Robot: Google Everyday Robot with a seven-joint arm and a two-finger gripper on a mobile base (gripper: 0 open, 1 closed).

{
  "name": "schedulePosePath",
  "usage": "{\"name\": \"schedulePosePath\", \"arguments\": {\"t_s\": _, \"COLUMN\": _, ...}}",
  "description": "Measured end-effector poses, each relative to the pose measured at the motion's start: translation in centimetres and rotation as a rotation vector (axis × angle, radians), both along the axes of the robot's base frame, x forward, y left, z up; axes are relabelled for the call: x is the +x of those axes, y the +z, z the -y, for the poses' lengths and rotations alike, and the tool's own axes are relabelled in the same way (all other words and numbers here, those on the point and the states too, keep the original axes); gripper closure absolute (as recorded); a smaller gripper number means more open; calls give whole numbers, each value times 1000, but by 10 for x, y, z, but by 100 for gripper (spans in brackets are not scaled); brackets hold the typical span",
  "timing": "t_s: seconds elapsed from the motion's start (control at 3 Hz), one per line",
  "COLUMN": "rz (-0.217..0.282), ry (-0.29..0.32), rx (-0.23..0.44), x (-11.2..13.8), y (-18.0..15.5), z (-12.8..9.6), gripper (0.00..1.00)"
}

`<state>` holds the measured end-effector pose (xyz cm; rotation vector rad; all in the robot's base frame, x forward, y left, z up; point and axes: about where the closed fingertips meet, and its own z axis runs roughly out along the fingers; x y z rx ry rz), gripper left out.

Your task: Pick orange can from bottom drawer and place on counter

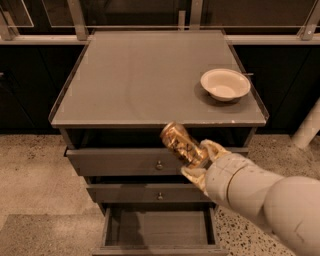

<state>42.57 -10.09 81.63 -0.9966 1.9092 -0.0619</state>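
Can (180, 142) aloft, clear of the open bottom drawer (150, 229), hanging before the top drawer (120, 161), just under the tabletop's (140, 75) front edge. It's tilted, long axis diagonal, free end aimed up-left. Tool (202, 160) clenched on its lower end. Carrying step, I'd say; next comes a lift over that edge, wide of the bowl (225, 84).

Setting: indoor test area fitted like an office kitchenette. Evidence: freestanding grey drawer cabinet (75, 159) with a flat counter (145, 75) and a cream bowl (225, 84) on it; speckled stone-chip floor (35, 170); low dark cabinets (25, 90) behind; glass panels (125, 12) between metal posts (77, 17). My gripper (201, 160) sits before the top drawer (120, 161), just below the counter's front edge, clamped around the orange can (181, 142).
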Motion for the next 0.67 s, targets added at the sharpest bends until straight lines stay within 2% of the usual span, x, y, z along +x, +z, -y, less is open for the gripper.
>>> {"name": "schedulePosePath", "arguments": {"t_s": 0.33, "rz": 11, "ry": 10, "rx": 2, "x": 2, "y": 10, "z": -3, "gripper": 100}}
{"name": "schedulePosePath", "arguments": {"t_s": 0.67, "rz": -1, "ry": 15, "rx": 37, "x": 7, "y": 4, "z": -8, "gripper": 100}}
